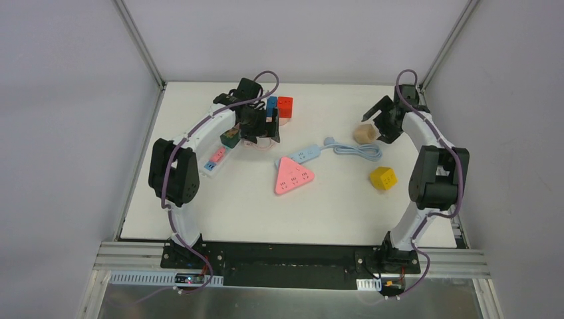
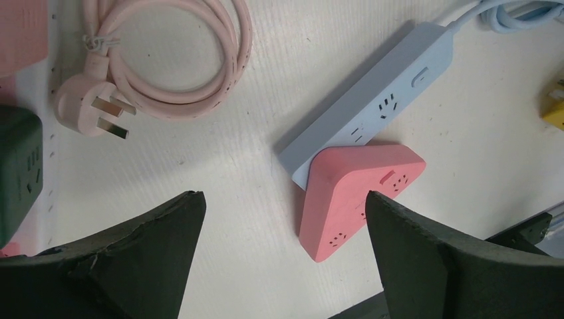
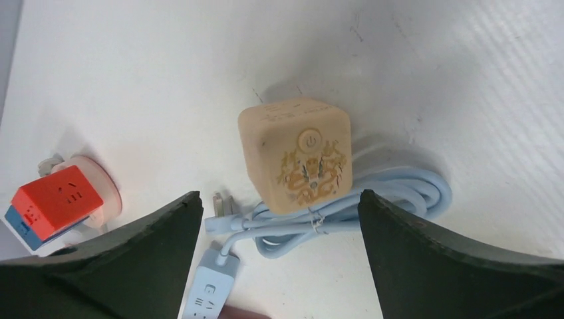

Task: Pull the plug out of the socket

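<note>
Plug, pink. Lies flat on table, prongs bare, at end of coiled pink cable, near green cube. Left gripper: hangs above table, fingers wide apart, gripping nothing. Below it, blue strip, one end touching pink triangle socket. Right gripper: likewise spread and empty, over beige cube set beside coiled blue cable. Blue plug loose just beside that cube. Red cube well off to the side
</note>
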Controlling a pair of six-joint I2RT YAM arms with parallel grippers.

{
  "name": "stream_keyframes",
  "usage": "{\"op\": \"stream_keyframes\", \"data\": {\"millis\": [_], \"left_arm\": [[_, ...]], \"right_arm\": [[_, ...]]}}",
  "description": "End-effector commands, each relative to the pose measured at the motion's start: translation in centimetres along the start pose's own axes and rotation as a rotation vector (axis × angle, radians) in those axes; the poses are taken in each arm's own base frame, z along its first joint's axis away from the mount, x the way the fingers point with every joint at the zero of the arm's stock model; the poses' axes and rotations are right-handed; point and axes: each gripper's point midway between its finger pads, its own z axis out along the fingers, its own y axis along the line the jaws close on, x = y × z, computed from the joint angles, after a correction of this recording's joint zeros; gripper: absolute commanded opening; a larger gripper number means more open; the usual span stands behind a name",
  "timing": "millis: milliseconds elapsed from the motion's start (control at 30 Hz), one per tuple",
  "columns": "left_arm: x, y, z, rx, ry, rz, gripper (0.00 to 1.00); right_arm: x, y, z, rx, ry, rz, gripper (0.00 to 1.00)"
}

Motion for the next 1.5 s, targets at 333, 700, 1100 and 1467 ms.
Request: {"op": "stream_keyframes", "data": {"millis": [333, 700, 1100, 1467], "left_arm": [[0.7, -0.6, 1.6, 0.077, 0.031, -0.077, 0.77], [4.8, 0.4, 5.6, 0.096, 0.131, -0.17, 0.53], [7.8, 1.9, 8.0, 0.037, 0.185, -0.212, 0.41], [11.1, 3.1, 8.7, -0.007, 0.266, -0.236, 0.37]], "right_arm": [[8.8, 6.5, -10.1, -0.423, 0.017, -0.274, 0.81], [20.7, 7.7, -9.1, -0.5, 0.242, -0.399, 0.52], [22.6, 8.5, -8.9, -0.543, 0.28, -0.448, 0.51], [25.4, 6.9, -6.2, -0.505, 0.411, -0.371, 0.83]]}}
